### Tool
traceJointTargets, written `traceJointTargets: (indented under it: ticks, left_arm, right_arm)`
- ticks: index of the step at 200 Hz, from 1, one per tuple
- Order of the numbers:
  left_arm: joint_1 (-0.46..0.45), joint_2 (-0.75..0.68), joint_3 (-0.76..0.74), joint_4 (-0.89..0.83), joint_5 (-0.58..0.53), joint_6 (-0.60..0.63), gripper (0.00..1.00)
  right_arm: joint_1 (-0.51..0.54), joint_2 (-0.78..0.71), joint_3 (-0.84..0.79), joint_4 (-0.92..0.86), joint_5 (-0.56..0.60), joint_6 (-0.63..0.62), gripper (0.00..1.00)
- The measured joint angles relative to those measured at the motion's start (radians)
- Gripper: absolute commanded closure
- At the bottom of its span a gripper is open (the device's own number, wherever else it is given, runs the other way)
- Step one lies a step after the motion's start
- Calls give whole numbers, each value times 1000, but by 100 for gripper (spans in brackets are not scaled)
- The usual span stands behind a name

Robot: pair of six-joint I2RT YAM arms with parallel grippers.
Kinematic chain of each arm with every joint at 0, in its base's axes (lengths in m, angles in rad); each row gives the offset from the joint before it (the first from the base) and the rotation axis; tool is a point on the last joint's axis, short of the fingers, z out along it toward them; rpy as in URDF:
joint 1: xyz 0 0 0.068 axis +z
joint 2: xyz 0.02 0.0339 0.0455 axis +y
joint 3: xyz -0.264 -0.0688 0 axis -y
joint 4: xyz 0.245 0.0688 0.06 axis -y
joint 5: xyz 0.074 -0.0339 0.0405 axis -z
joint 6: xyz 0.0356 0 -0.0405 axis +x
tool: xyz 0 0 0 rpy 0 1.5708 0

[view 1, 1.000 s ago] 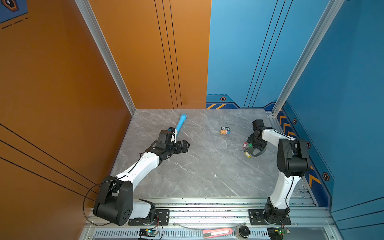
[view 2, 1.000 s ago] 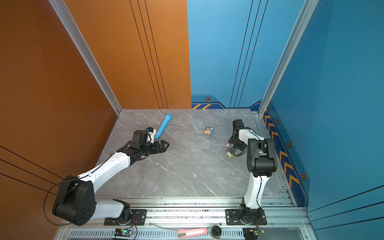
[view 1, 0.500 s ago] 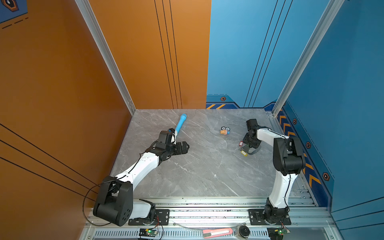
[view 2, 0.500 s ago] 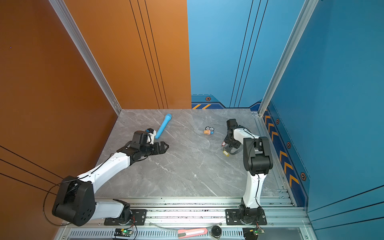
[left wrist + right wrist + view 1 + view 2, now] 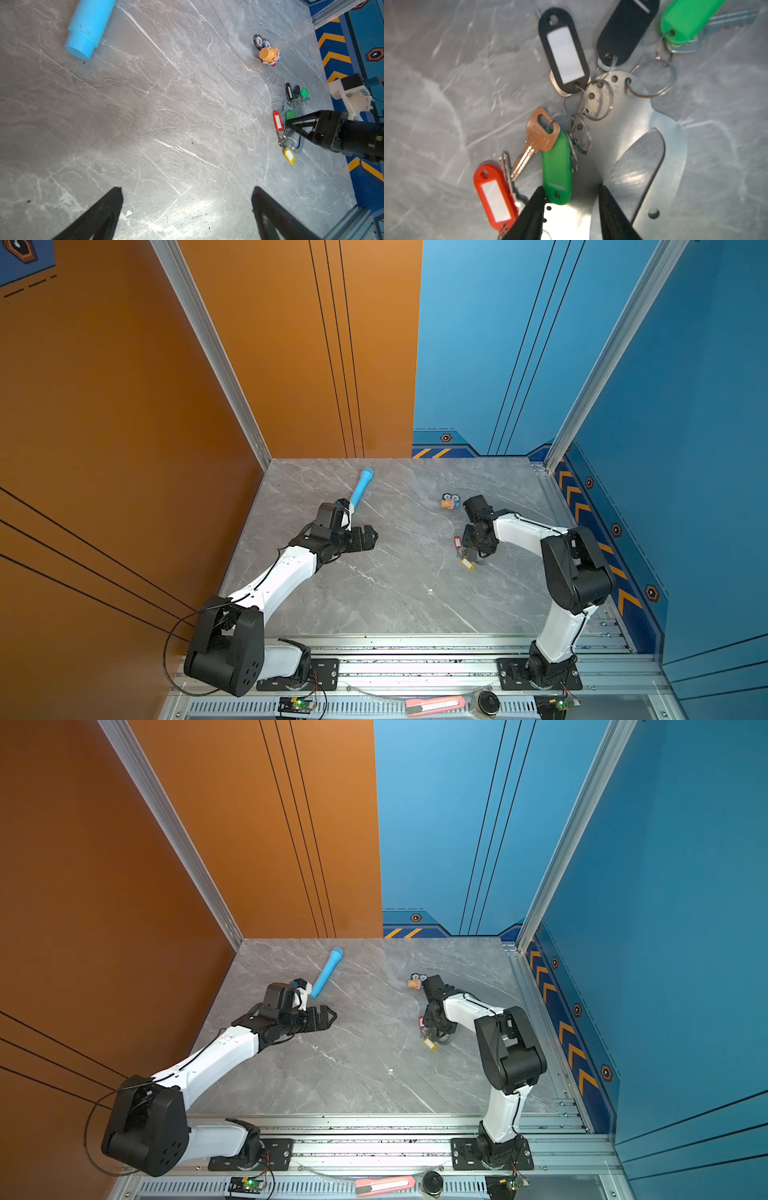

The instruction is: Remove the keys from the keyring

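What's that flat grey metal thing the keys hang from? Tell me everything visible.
The flat grey metal keyring is a brushed plate with a long slot and small punched holes. Split rings through those holes carry tagged keys. It lies flat on the grey marble table; the right gripper's fingers straddle one side.

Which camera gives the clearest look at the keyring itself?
The right wrist view: the keyring fills the frame, its holes and split rings sharp. The left wrist view shows it small, partly behind the right end effector; in both top views only a grey sliver shows.
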Motion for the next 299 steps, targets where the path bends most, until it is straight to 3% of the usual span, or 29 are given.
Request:
traceJointTargets:
  ticks: [55,91,131,168,209,231,276,299]
  left_arm:
    - [-46,-16,-22,-3,0,-13,2]
    - [-113,-22,-43,-3,-3,-40,2]
    - [-201,8,-43,34,-18,-77,1]
    - [-280,186,61,66,-7,-78,7]
    - [-349,428,340,26,45,10,13]
    - [-381,531,470,-12,80,58,25]
    - [-414,703,619,-121,143,125,38]
    - [-427,759,669,-189,150,164,39]
  right_arm:
    - [222,-38,-34,5,-77,59,55]
    - [283,-107,-50,1,-135,61,39]
    - [200,-347,-115,-7,-195,53,35]
    - [18,-491,-288,21,-295,68,31]
    - [-87,-539,-459,95,-409,114,29]
    - [-112,-541,-494,157,-455,136,30]
    - [-141,-535,-531,252,-520,175,33]
    - [-143,-521,-539,282,-537,185,33]
